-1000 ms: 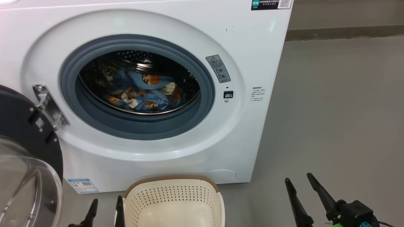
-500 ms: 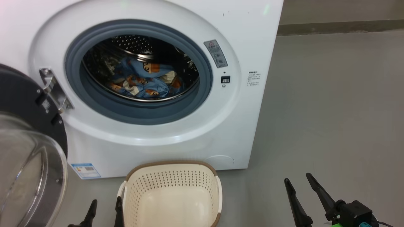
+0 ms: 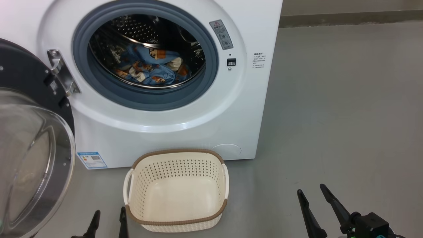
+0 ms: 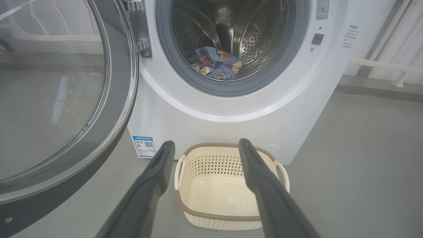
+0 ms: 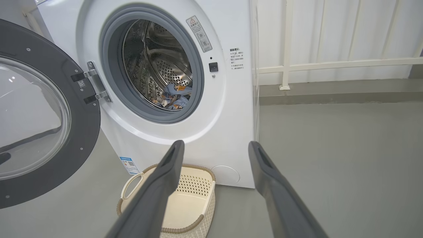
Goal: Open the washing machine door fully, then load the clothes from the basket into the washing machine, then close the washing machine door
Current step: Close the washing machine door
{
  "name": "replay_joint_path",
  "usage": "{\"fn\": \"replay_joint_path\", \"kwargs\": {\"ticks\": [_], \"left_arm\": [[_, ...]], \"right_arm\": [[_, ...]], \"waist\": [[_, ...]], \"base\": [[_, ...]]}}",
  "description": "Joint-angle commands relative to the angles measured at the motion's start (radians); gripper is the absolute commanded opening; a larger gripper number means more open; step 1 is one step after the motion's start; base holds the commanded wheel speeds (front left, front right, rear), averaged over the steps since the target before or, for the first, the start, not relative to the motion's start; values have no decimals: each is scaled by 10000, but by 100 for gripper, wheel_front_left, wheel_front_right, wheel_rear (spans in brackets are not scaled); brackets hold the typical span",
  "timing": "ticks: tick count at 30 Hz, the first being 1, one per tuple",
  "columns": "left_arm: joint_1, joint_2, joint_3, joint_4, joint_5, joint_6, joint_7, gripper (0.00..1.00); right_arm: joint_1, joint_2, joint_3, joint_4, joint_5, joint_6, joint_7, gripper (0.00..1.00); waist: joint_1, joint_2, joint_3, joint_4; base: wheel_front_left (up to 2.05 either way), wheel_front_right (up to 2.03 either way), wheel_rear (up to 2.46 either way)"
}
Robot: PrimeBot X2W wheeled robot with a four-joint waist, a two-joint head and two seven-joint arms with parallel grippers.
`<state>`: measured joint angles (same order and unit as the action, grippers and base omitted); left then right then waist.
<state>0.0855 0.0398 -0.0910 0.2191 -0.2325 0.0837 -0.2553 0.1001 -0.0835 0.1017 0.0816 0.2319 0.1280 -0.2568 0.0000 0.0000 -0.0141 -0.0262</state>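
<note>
The white washing machine [image 3: 185, 125] has its door [image 3: 33, 132] swung wide open to the left, glass bowl facing me. Light blue clothes [image 3: 152, 66] with orange-brown figures lie inside the steel drum, also seen as clothes [image 4: 214, 61] and clothes [image 5: 173, 96]. The cream basket [image 3: 176, 190] stands on the floor before the machine with nothing in it. My left gripper [image 3: 109, 215] is open at the bottom edge, just left of the basket. My right gripper [image 3: 312, 195] is open at the lower right, well clear of the basket. Both hold nothing.
Grey floor [image 3: 347, 115] stretches to the right of the machine up to a dark skirting strip [image 3: 350, 16]. A white railing [image 5: 330, 62] runs along the wall behind. The open door [image 4: 59, 99] takes up the room on the left.
The camera has pulled back and tilted down: machine and basket slid up the picture, and the whole basket now shows. The grippers keep their places, both open.
</note>
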Motion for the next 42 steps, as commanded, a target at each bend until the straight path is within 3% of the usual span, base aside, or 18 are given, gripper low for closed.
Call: {"fn": "replay_joint_path", "kwargs": {"ticks": [1, 25, 32, 42], "left_arm": [[-193, 104, 321, -196, 62, 37, -65, 100], [-234, 104, 184, -178, -16, 30, -65, 100], [-287, 104, 161, -228, -2, 131, -65, 100], [-98, 104, 474, -503, -114, 376, -65, 100]], "right_arm": [[-237, -27, 258, -230, 35, 27, -49, 100], [-228, 5, 227, -241, 21, 27, -49, 100], [-197, -8, 325, -191, 44, 27, -49, 100], [-398, -238, 735, -86, 139, 27, -49, 100]], "waist": [[0, 0, 5, 1], [0, 0, 3, 142], [0, 0, -92, 922], [0, 0, -354, 2858]], "base": [[0, 0, 0], [0, 0, 0], [0, 0, 0], [0, 0, 0]]}}
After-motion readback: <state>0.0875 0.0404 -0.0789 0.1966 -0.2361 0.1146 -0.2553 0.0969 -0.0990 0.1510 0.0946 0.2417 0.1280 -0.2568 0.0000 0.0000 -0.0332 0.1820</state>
